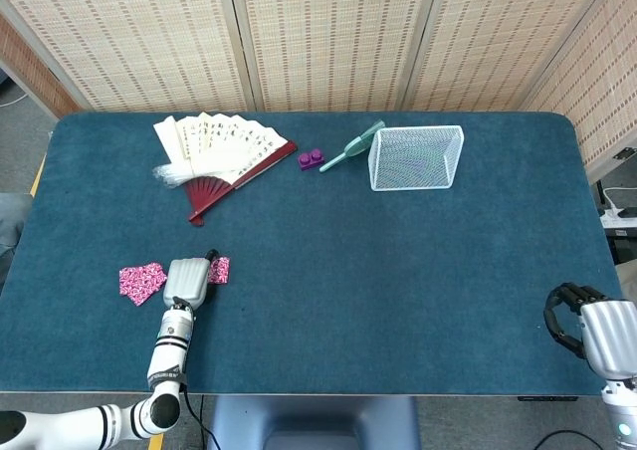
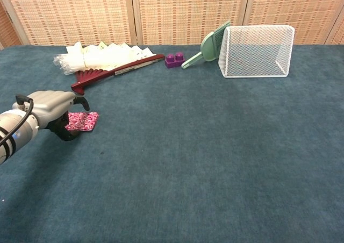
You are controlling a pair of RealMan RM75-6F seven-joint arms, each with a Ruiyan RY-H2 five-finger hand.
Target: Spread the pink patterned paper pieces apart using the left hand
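Two pink patterned paper pieces lie near the table's front left. The left piece [image 1: 140, 281] sits bare in the head view. My left hand [image 1: 187, 281] covers the left part of the right piece [image 1: 220, 269]. In the chest view the left hand [image 2: 54, 107] hangs over the near-left part of that right piece [image 2: 85, 120], its fingers curled down onto or just above the paper; contact is unclear. The two pieces lie apart, with the hand between them. My right hand [image 1: 587, 321] rests at the front right edge, fingers curled in on nothing.
A folding fan [image 1: 221, 151] lies open at the back left. A purple brick [image 1: 311, 158], a green scoop [image 1: 351, 146] and a white wire basket [image 1: 416, 156] on its side stand at the back middle. The blue table top [image 1: 398, 271] stretches right of the papers.
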